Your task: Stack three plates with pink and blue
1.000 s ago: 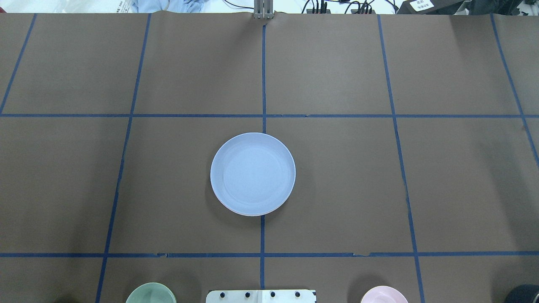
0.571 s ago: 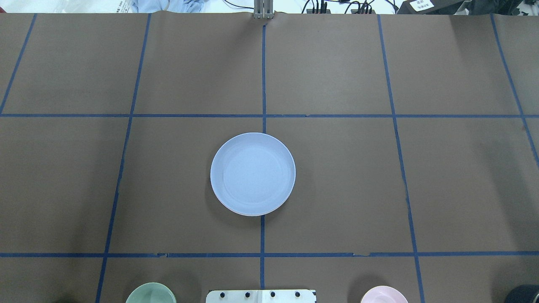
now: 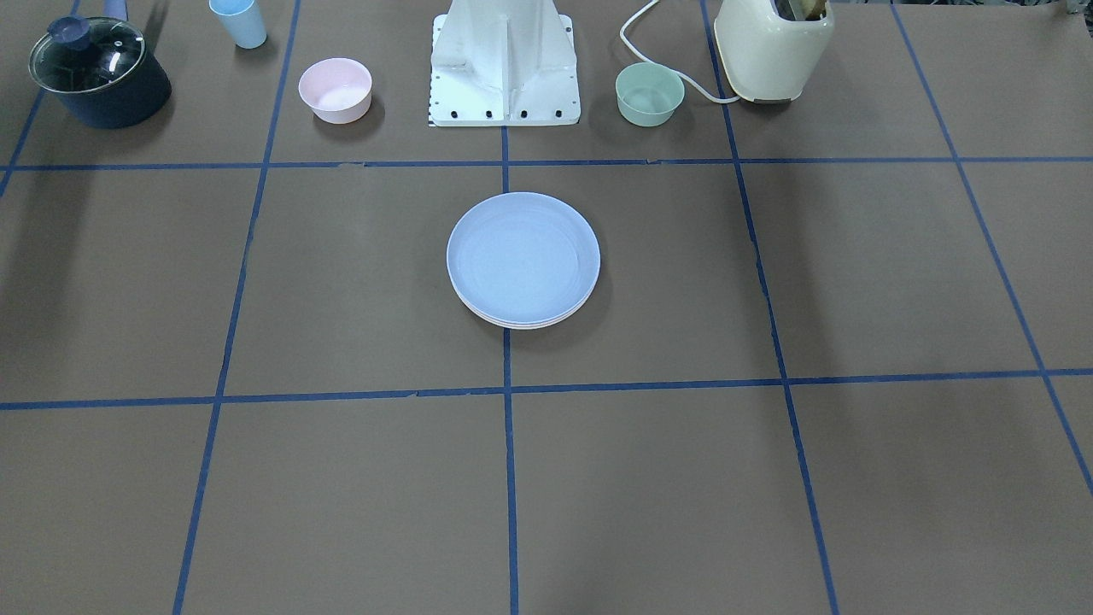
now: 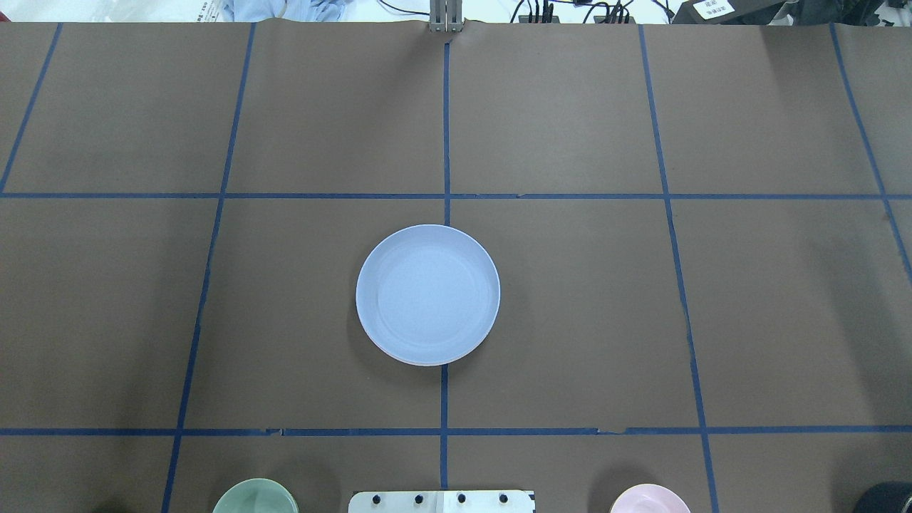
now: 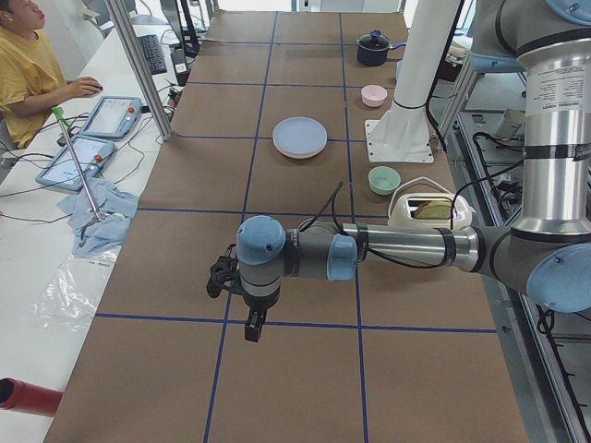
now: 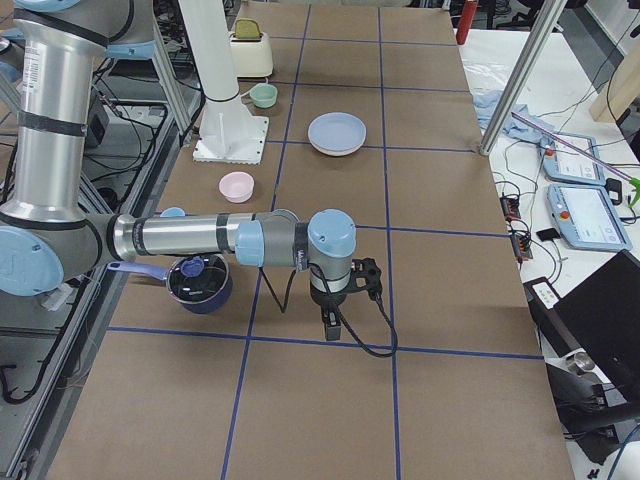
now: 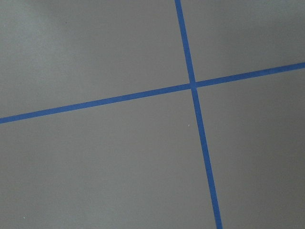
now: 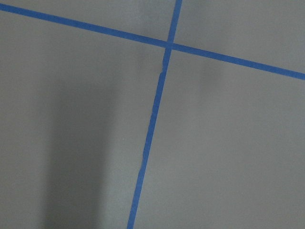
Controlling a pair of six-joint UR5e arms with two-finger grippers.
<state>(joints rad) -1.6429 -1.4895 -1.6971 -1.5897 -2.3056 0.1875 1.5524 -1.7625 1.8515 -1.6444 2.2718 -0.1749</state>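
The pastel blue plate (image 4: 427, 294) lies on top of a stack at the table's middle, also seen in the front-facing view (image 3: 523, 256). Thin pale rims of plates under it (image 3: 521, 325) show at its front edge; I cannot tell the pink plate from the cream one there. My left gripper (image 5: 251, 328) hangs over bare table far from the stack, and shows only in the exterior left view. My right gripper (image 6: 333, 328) hangs over bare table at the other end, and shows only in the exterior right view. I cannot tell whether either is open or shut.
A small pink bowl (image 3: 335, 89), a small green bowl (image 3: 649, 94), a cream toaster (image 3: 773, 47), a dark lidded pot (image 3: 98, 73) and a blue cup (image 3: 239, 21) stand beside the robot's base (image 3: 505, 68). An operator (image 5: 28, 65) sits at a side bench.
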